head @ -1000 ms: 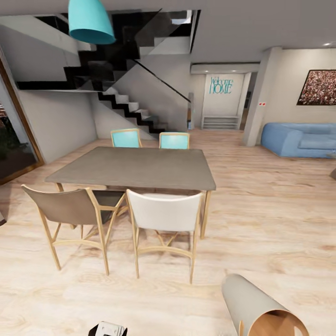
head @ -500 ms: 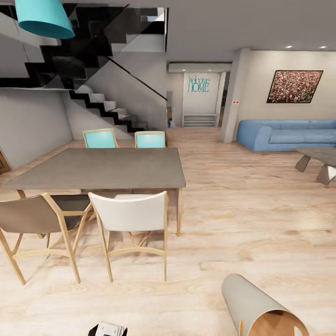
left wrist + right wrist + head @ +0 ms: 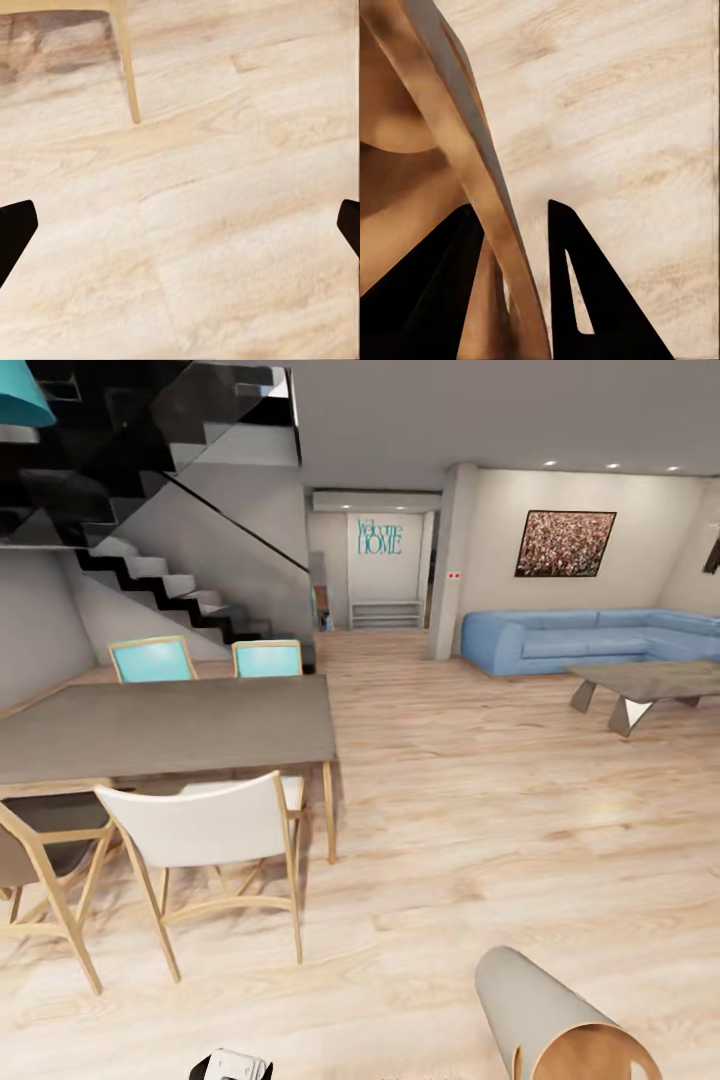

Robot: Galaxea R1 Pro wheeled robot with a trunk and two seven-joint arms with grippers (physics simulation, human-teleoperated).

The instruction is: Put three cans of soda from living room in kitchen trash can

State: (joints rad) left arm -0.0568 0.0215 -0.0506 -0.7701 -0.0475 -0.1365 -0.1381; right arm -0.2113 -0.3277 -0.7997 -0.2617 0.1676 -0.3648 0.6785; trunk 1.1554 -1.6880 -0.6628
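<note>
While the head view looks across the living room's pale plank floor, the tash can sits at about five o'clock in it, tilted with its pale grey outside up and its brown mouth toward the camera. In the right wrist view the right pincer is clamped on the tash can: one dark finger lies inside the brown interior, the other outside (the thin wall runs between them). The left pincer hangs over bare floor with its two dark fingertips far apart at the edges of the left wrist view, gripping nothing; a wooden chair leg stands on the planks beyond it.

At nine o'clock in the head view a grey dining table stands with a white chair and a brown chair on its near side and two turquoise chairs on the far side. A black staircase rises at eleven o'clock. At two o'clock a blue sofa lines the wall, a low grey coffee table just before it, and a framed picture hangs above.
</note>
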